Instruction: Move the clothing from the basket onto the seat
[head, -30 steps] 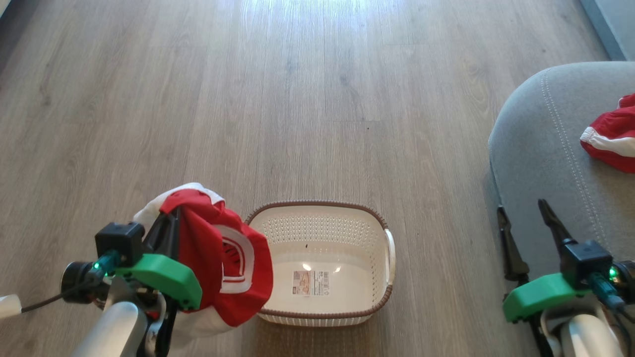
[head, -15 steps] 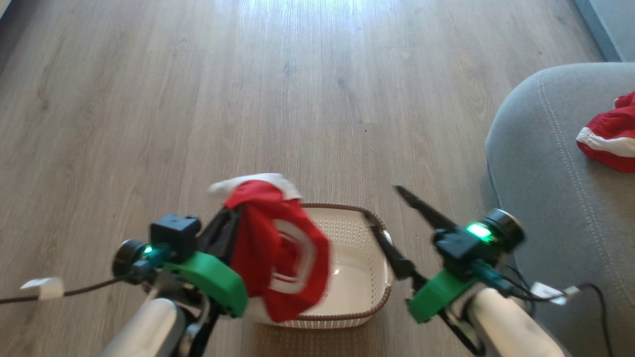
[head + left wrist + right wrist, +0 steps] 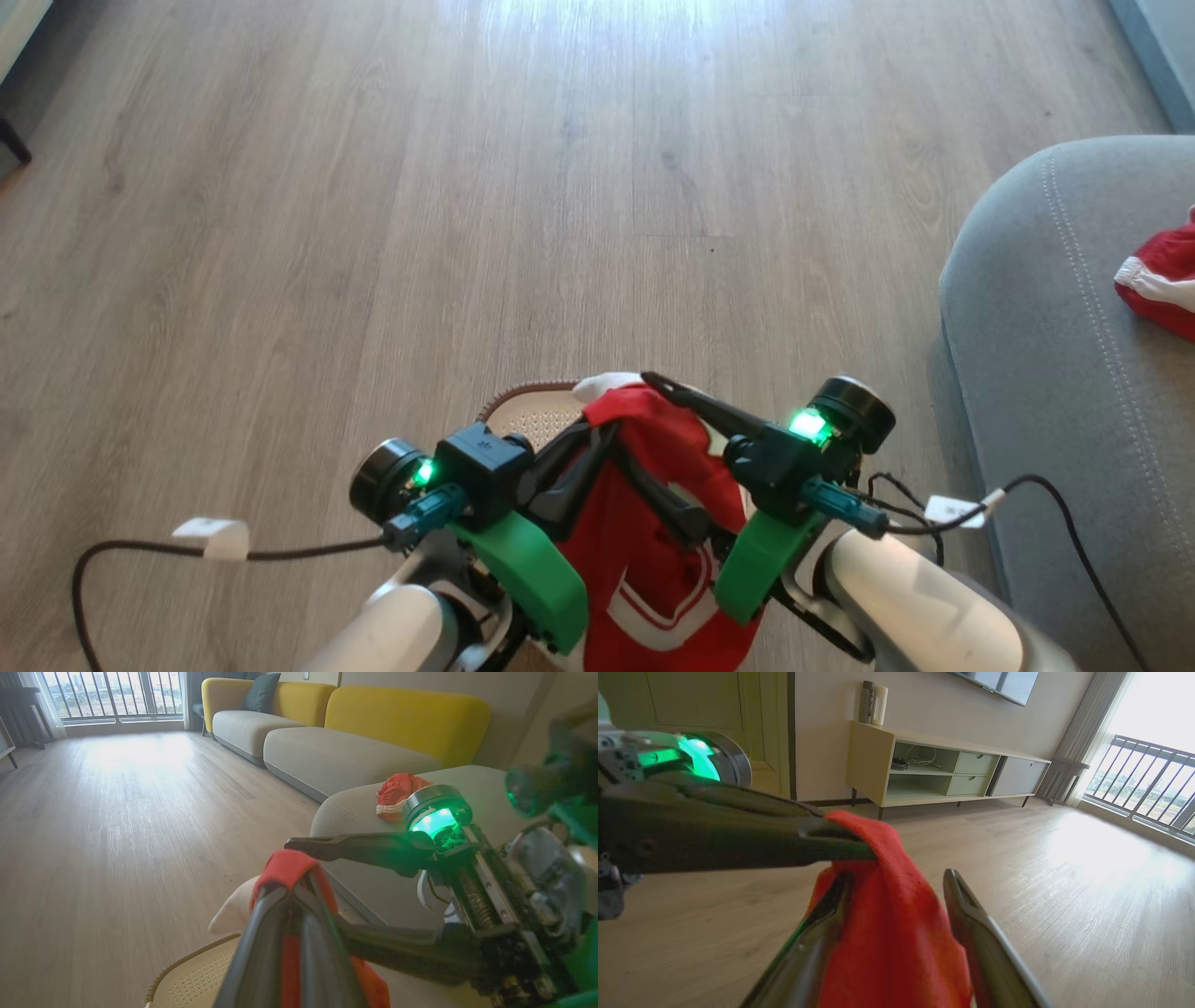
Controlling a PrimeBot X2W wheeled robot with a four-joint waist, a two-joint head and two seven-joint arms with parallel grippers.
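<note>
Left hand (image 3: pixel 597 434): closed tight, with a fold of the held garment (image 3: pixel 653 560) pinched between its two dark fingers. The pinch is made near the top of the cloth, above the basket (image 3: pixel 523 401).
Right hand (image 3: pixel 635 417): spread as wide as it goes, with nothing gripped. Its fingers are set on either side of the hanging cloth, just under the left hand's pinch. Whether the cloth is pressed by either finger cannot be told.
Held garment: bright red with white bands and a white patch at the top. It is hung from the left hand and draped down between the forearms. Whether its lower end is touching the basket cannot be told.
Basket: stood on the floor (image 3: pixel 373 233) directly under the held garment and largely covered by it. A stretch of brown rim and perforated cream wall is left showing. It is placed near the seat's rounded edge, apart from it.
Seat (image 3: pixel 1036 373): grey fabric with lines of pale stitching, seen at the right of the head view.
Garment on the seat (image 3: pixel 1158 285): red with a white cuff, laid on the seat's top, back from the rounded edge and well apart from both hands. It is cut off by the picture's edge.
Floor: pale wood planks, with bright glare at the far end.
Cable (image 3: pixel 210 539): dark, with a white tag, trailed from the left wrist.
</note>
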